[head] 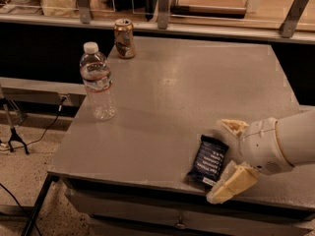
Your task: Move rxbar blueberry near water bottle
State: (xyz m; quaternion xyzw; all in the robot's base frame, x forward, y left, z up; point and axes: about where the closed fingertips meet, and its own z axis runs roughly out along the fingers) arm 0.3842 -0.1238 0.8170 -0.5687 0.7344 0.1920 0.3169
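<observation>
Though the gripper hovers spread wide at the 3 o'clock side of the rxbar blueberry, near the table's 5 o'clock edge, the bar looks light, thin and slick-wrapped, so a pinch across its edges seems safest.

Grey table carries water bottle, can, rxbar blueberry; hand just beside it.
</observation>
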